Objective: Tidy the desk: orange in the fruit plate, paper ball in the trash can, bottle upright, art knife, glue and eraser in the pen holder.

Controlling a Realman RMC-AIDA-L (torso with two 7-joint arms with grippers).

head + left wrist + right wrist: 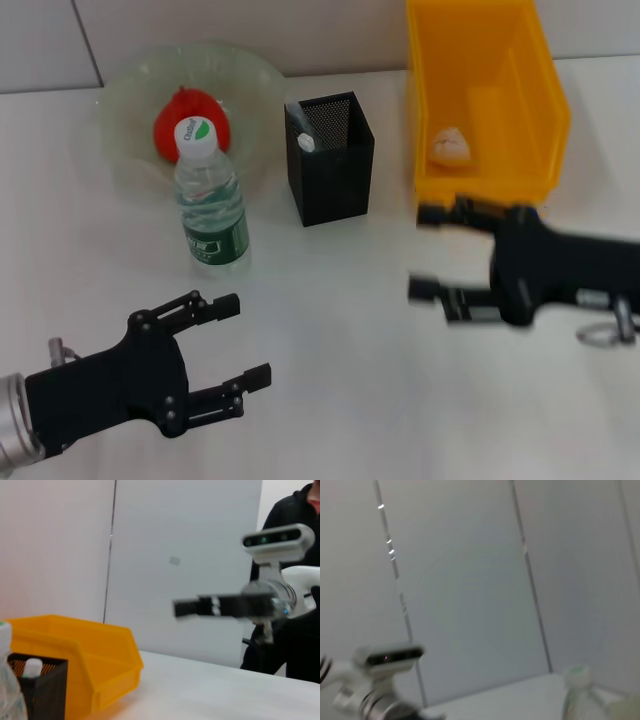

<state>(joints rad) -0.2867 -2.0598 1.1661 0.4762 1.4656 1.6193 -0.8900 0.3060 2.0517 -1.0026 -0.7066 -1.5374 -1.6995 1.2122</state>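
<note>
The orange (183, 118) lies in the glass fruit plate (120, 100) at the back left. The bottle (210, 200) stands upright in front of that plate. A white-capped glue (305, 140) sticks up inside the black mesh pen holder (330, 155). The paper ball (452, 146) rests in the yellow trash can (485, 95). My left gripper (247, 340) hovers open at the front left, holding nothing. On the right, my right gripper (420, 252) is open and empty just in front of the trash can. The art knife and eraser are out of view.
The left wrist view shows the trash can (100, 665), pen holder (40, 692), bottle (7, 695) and the right gripper (192, 607) farther off, with a person (295, 555) behind the table. White tabletop (340, 350) lies between the two arms.
</note>
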